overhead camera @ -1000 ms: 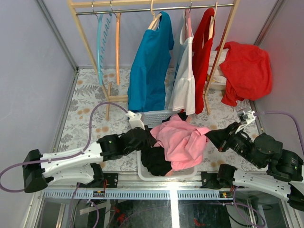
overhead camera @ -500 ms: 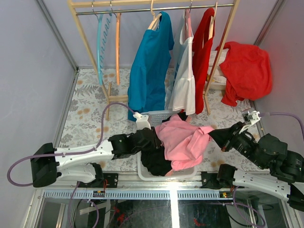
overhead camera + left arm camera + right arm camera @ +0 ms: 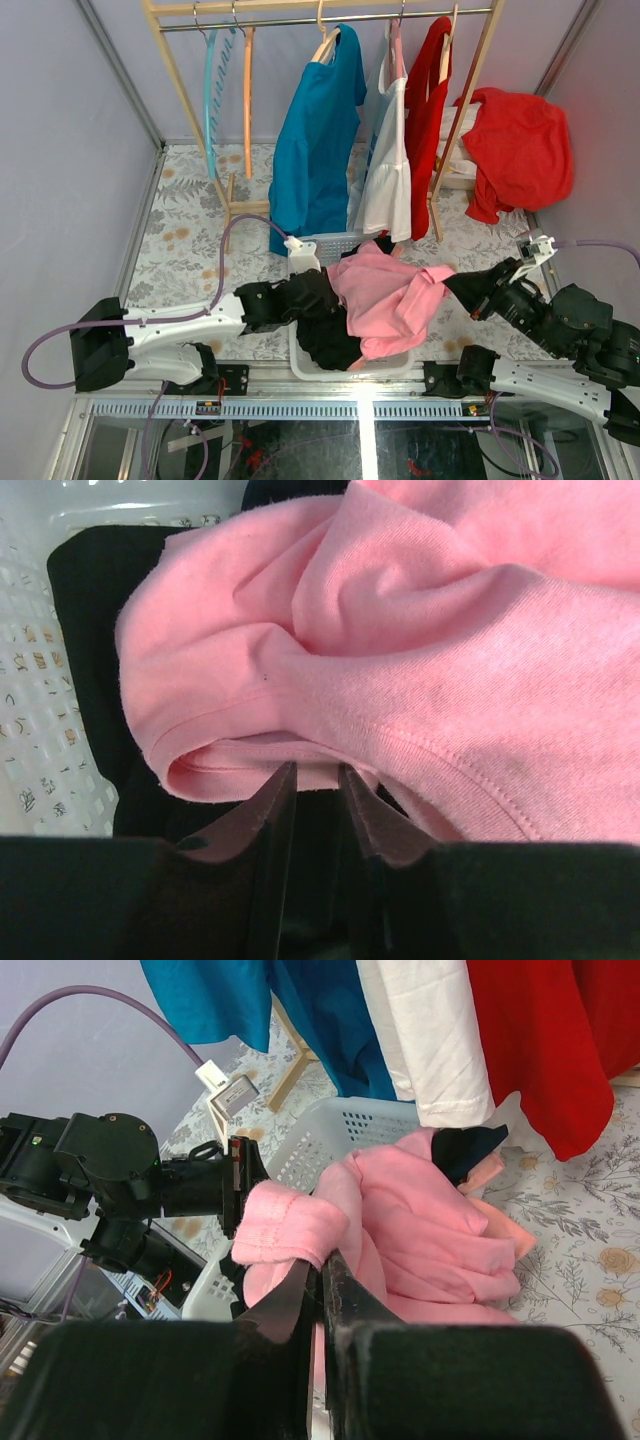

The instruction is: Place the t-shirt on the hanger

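Observation:
The pink t-shirt (image 3: 390, 295) lies bunched over a white basket (image 3: 305, 368). My right gripper (image 3: 452, 287) is shut on its right corner, and the right wrist view shows a pink hem fold pinched between the fingers (image 3: 322, 1260). My left gripper (image 3: 325, 295) is at the shirt's left edge. In the left wrist view its jaws (image 3: 317, 772) stand a little apart, with the tips against a rolled pink hem (image 3: 230, 770) and the hem's edge and dark cloth in the gap. The orange hanger (image 3: 247, 90) hangs bare on the rail at the back left.
A black garment (image 3: 325, 340) lies in the basket under the shirt. The wooden rack (image 3: 180, 80) holds a teal hanger (image 3: 210, 90), a blue shirt (image 3: 315, 140), a white garment (image 3: 390, 180) and a red one (image 3: 425, 110). Another red shirt (image 3: 520, 150) drapes at the right.
My left arm has lowered its gripper a little at the shirt's left edge. My right gripper has shifted slightly right and back, still holding the shirt's corner.

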Controlling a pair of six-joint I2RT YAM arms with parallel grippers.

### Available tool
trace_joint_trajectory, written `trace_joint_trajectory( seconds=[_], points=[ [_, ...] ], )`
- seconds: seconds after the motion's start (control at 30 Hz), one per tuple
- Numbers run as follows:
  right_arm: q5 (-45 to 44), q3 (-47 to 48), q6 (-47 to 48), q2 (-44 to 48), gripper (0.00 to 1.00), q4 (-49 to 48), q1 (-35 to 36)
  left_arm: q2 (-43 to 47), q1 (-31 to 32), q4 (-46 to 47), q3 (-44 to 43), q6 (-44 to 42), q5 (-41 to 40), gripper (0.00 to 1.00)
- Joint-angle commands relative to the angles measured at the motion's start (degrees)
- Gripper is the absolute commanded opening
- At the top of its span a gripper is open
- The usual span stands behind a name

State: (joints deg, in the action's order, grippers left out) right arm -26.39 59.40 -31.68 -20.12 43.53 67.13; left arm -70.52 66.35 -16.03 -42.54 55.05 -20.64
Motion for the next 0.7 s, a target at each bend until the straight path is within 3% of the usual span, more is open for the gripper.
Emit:
trace_joint_trajectory(
  seconds=[0.0, 0.17, 0.37, 0.6, 0.67],
  points=[
    [-1.5, 0.9, 0.4, 0.5, 0.00, -1.9, 0.2, -0.1, 0.2, 2.4, -2.5, -1.2, -3.0, 0.18],
    [-1.4, 0.7, 0.2, 0.6, 0.00, -2.3, 0.2, 1.6, 0.1, -0.6, -3.6, -1.6, -5.5, 0.06],
    [-1.1, 0.4, 0.2, 0.3, 0.00, -2.9, 0.2, 6.0, -0.7, -5.0, -5.7, -3.0, -7.6, 0.00],
    [-1.1, 0.4, 0.3, -0.6, 0.00, -3.9, 0.2, 8.8, -1.7, -7.8, -6.8, -4.0, -6.4, 0.01],
    [-1.1, 0.6, 0.3, -0.9, 0.00, -3.9, 0.2, 9.3, -1.7, -8.1, -6.3, -4.1, -5.7, 0.10]
  ],
)
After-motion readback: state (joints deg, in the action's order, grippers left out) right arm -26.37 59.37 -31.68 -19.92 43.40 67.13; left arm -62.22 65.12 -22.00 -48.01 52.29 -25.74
